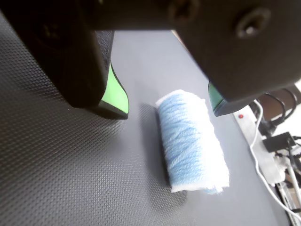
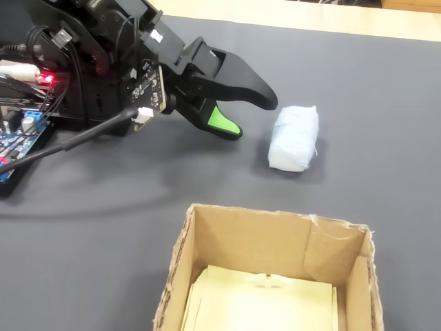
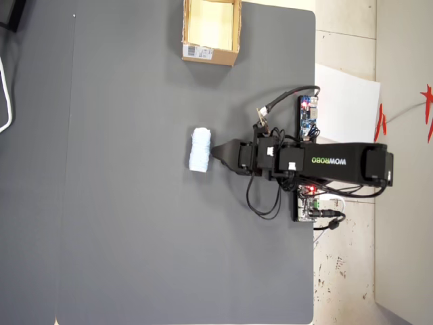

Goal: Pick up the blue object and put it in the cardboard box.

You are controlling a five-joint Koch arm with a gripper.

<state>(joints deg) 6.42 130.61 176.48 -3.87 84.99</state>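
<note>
Reaching in from the left of the fixed view, hand [image 2: 251,117] spread wide and gripping nothing, green-padded fingertips [image 1: 114,96] hovering just short of the blue object [image 2: 294,138]; lying on its side on the dark table [image 2: 386,103], well apart from the cardboard box [image 2: 265,241] standing open nearer the camera.

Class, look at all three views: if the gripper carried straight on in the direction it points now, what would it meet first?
Most likely the blue roll: the open gripper points at it across the mat, almost touching in the overhead view. The cardboard box lies off to one side.
</note>
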